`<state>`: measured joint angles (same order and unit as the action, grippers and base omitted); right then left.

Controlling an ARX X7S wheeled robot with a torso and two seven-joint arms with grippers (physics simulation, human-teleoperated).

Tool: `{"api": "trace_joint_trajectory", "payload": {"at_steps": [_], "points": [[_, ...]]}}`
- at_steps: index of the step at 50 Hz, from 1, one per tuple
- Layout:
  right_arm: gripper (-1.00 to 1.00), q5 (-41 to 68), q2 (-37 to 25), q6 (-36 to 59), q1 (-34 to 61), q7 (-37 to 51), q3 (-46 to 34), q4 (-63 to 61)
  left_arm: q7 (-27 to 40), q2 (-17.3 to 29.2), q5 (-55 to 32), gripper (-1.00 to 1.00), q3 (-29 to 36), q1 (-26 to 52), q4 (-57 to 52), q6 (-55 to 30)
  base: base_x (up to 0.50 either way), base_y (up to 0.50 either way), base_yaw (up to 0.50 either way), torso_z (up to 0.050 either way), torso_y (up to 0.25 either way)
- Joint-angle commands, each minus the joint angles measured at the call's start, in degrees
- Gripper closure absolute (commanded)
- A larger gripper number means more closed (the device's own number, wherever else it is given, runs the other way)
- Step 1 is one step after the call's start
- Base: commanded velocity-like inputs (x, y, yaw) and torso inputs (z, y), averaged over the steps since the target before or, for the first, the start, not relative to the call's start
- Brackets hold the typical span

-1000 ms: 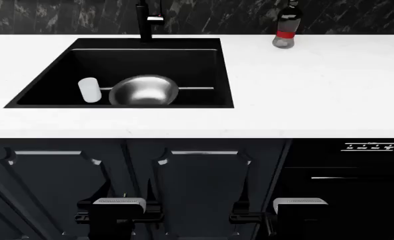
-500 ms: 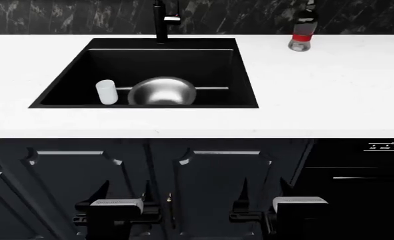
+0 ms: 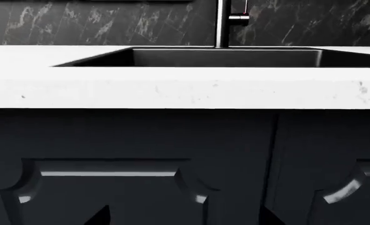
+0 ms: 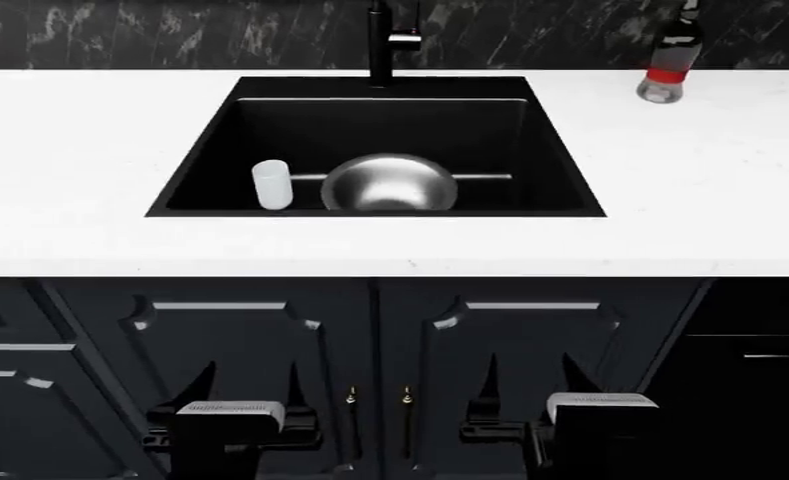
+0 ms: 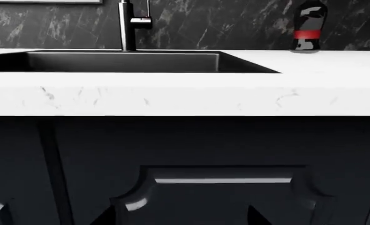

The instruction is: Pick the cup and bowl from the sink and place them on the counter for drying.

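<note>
Inside the sink (image 4: 554,150), the cup (image 4: 273,185) stood at nine o'clock of the bowl (image 4: 389,183). Both grippers, left (image 4: 247,385) and right (image 4: 528,385), hung low, fingers apart. Lifting clear above the surface (image 4: 714,180) looked wise first.

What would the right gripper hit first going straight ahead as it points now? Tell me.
Probably the dark cabinet door below the counter: the right gripper sits low, its wrist view facing that door head-on. Depth is unclear.
</note>
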<state>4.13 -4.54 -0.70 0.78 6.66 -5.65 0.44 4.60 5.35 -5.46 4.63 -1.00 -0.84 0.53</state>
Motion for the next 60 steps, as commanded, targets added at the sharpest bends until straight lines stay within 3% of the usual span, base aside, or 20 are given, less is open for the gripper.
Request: {"api": "trace_joint_trajectory", "payload": {"at_steps": [1,35,55,57,60], "points": [[-1.00,0.4,-0.8,0.2,0.0,1.0,-0.9,0.0,0.5,0.8,0.5,-1.00,1.8,0.1,-0.2,2.0,0.00,0.00,0.00,0.050,0.000],[-1.00,1.3,-2.5,0.2,0.4,3.5,-3.3,0.1,2.5,2.5,-0.7,-1.00,3.3,-0.2,-0.7,3.5,0.00,0.00,0.00,0.050,0.000],[-1.00,3.7,-3.2,1.1,0.0,4.3,-3.6,-1.6,4.0,2.9,-2.7,-1.00,3.6,-0.7,-3.5,0.3,0.00,0.00,0.00,0.000,0.000],[-1.00,7.1,-3.7,4.9,-0.1,3.7,-2.6,-5.3,4.5,3.7,-3.4,-1.00,3.1,-0.8,-7.3,-2.7,0.00,0.00,0.00,0.000,0.000],[-1.00,11.1,-8.3,19.8,2.7,3.5,-1.6,-18.5,2.6,7.0,-6.2,-1.00,3.0,2.3,-14.3,-12.9,0.00,0.00,0.00,0.000,0.000]]}}
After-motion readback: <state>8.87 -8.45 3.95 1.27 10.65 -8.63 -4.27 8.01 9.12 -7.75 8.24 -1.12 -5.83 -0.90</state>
